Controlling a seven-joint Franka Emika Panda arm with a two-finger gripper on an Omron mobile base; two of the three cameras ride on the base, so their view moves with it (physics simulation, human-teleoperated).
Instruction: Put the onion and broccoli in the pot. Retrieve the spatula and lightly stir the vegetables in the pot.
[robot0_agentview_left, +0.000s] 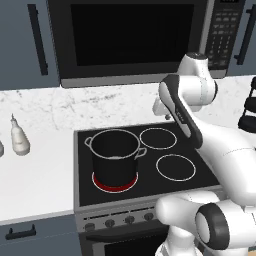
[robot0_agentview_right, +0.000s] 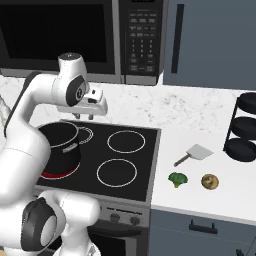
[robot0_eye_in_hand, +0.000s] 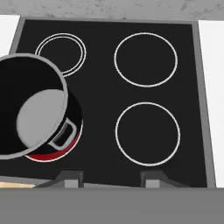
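The right base view shows what the others lack: the broccoli (robot0_agentview_right: 177, 179), the onion (robot0_agentview_right: 209, 181) and the spatula (robot0_agentview_right: 194, 155) lie apart on the white desk (robot0_agentview_right: 210, 200) right of the stovetop (robot0_agentview_right: 145, 165), one of each, with a black three-tier rack (robot0_agentview_right: 244, 129) near them. The left base view alone shows one pale bottle (robot0_agentview_left: 20, 139) on the desk left of the stove. The hand view looks straight down into the pot (robot0_eye_in_hand: 30, 109), whose pale bottom holds nothing. One pot stands on the front left burner, which glows red under it; four burner rings are counted. The pincer (robot0_agentview_right: 85, 117) hangs above the front of the stovetop, right of the pot, jaws partly apart and holding nothing. The microwave (robot0_agentview_right: 75, 35) has a keypad; its writing is too small to read.
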